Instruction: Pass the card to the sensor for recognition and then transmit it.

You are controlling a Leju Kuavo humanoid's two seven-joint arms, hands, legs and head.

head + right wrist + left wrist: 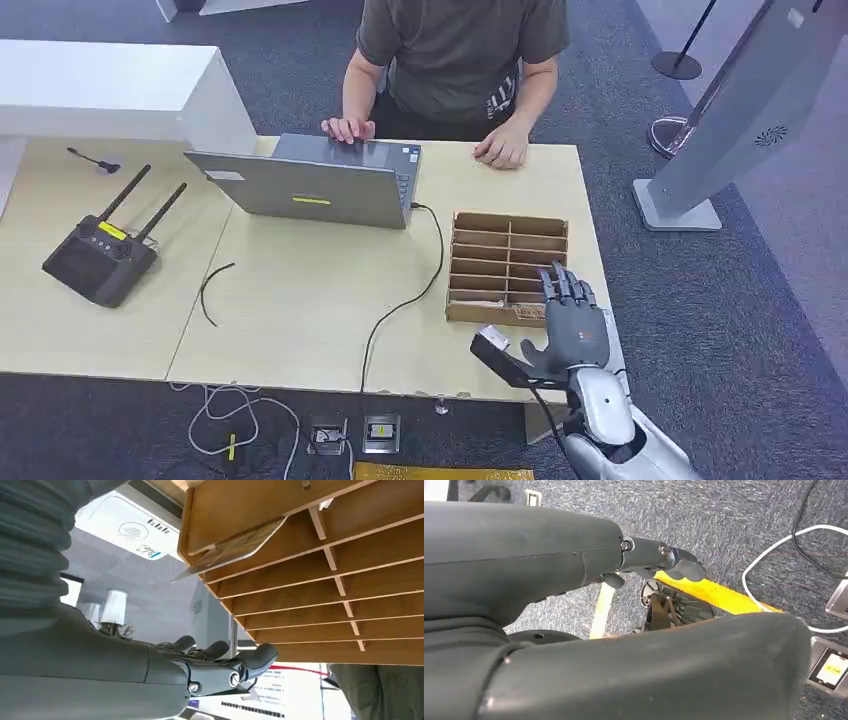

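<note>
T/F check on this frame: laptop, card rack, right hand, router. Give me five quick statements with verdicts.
1. The laptop is open, a person's hands at it. True.
2. The right hand holds the card. False: it holds nothing, fingers apart, by the wooden rack.
3. A card sticks out of a rack slot. True.
4. The black antenna device sits on the rack. False: it lies on the table's far-left side.
5. A cable runs from the laptop. True.

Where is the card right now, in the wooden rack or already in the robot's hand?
In the rack. The card sticks out of a slot of the wooden rack; the right hand beside it holds nothing.
</note>
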